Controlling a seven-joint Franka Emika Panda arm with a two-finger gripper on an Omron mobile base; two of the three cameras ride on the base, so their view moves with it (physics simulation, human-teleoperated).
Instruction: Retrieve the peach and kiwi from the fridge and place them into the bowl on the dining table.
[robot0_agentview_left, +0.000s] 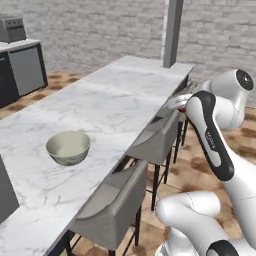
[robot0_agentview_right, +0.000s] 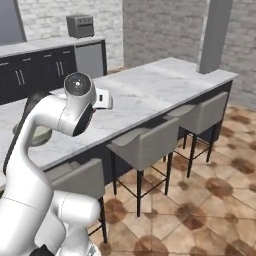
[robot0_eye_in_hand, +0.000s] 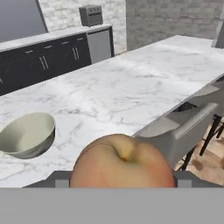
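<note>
A reddish-orange peach (robot0_eye_in_hand: 122, 164) sits between my fingertips, and my gripper (robot0_eye_in_hand: 121, 180) is shut on it. The hand (robot0_agentview_left: 178, 102) hovers over the stool side of the white marble dining table (robot0_agentview_left: 115, 100), to the right of the bowl. That pale beige-green bowl (robot0_agentview_left: 68, 147) stands upright on the table, and in the hand view the bowl (robot0_eye_in_hand: 27, 134) lies left of the peach and apart from it. From the right base, the arm covers most of the bowl (robot0_agentview_right: 38, 136). The kiwi and the fridge are out of view.
Grey stools (robot0_agentview_left: 116, 202) line the table's near side. A grey pillar (robot0_agentview_left: 172, 32) rises at the table's far end. Dark cabinets (robot0_eye_in_hand: 48, 61) with a toaster (robot0_eye_in_hand: 91, 15) on top run along the back wall.
</note>
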